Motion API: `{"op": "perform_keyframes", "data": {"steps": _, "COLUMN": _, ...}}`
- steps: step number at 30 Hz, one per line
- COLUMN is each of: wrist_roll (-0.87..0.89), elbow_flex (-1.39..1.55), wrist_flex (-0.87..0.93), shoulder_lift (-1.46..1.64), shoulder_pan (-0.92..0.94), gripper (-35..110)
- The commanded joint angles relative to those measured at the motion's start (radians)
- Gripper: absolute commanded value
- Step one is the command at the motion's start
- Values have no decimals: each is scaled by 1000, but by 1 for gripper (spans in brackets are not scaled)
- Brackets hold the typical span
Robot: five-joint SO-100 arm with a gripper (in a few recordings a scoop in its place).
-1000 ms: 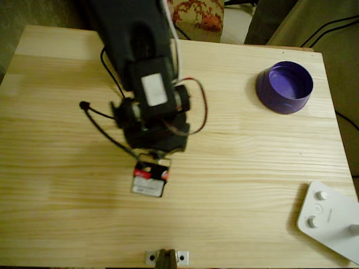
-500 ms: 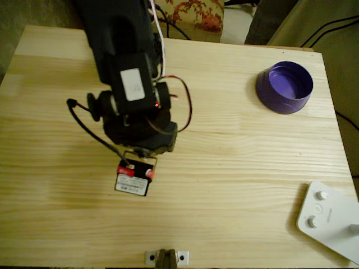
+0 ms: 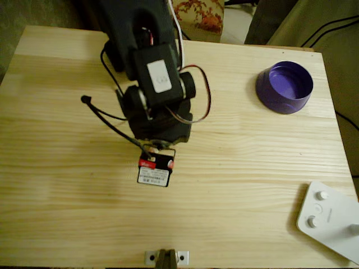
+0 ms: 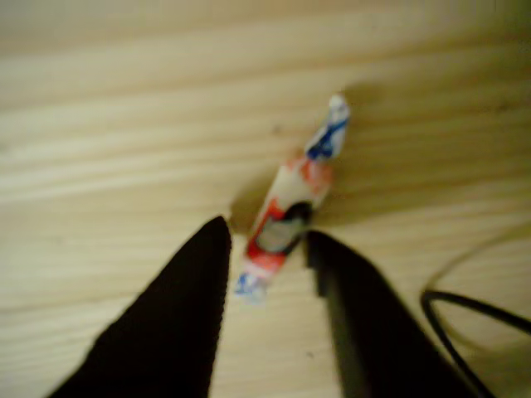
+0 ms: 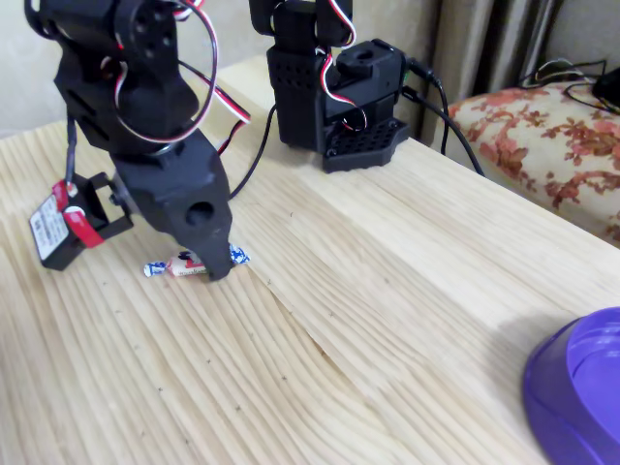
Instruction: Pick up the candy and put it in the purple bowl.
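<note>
The candy (image 4: 286, 220) lies flat on the wooden table, orange-pink and white with bluish twisted ends. In the wrist view its lower half sits in the gap between the two black fingers of my gripper (image 4: 267, 236), and the upper end pokes out beyond the tips. In the fixed view the gripper (image 5: 215, 266) reaches down to the table with a fingertip right at the candy (image 5: 184, 263). The jaws stand open around the candy. The purple bowl (image 3: 284, 87) stands at the far right of the table, well away from the arm (image 3: 157, 106); its rim (image 5: 581, 397) shows in the fixed view.
A white device with knobs (image 3: 328, 218) lies at the front right corner. The arm's base (image 5: 329, 87) stands at the table's back edge. A black cable (image 3: 104, 120) loops left of the arm. Bare wood stretches between the arm and the bowl.
The arm swung to the left half a second ago and has come back right. The wrist camera block now sits slightly right of and higher than its place one second ago.
</note>
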Motion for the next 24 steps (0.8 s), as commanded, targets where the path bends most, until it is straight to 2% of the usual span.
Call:
{"op": "perform_keyframes", "data": {"steps": 1, "wrist_roll": 15, "elbow_flex": -41, "wrist_flex": 5, "shoulder_lift": 72, "shoulder_pan": -2, "gripper": 11}}
{"op": "perform_keyframes", "data": {"steps": 14, "wrist_roll": 12, "elbow_flex": -52, "wrist_flex": -15, "shoulder_lift": 84, "shoulder_pan": 37, "gripper": 4}}
{"op": "perform_keyframes", "data": {"steps": 24, "wrist_roll": 55, "elbow_flex": -183, "wrist_flex": 126, "shoulder_lift": 399, "shoulder_pan": 77, "gripper": 4}}
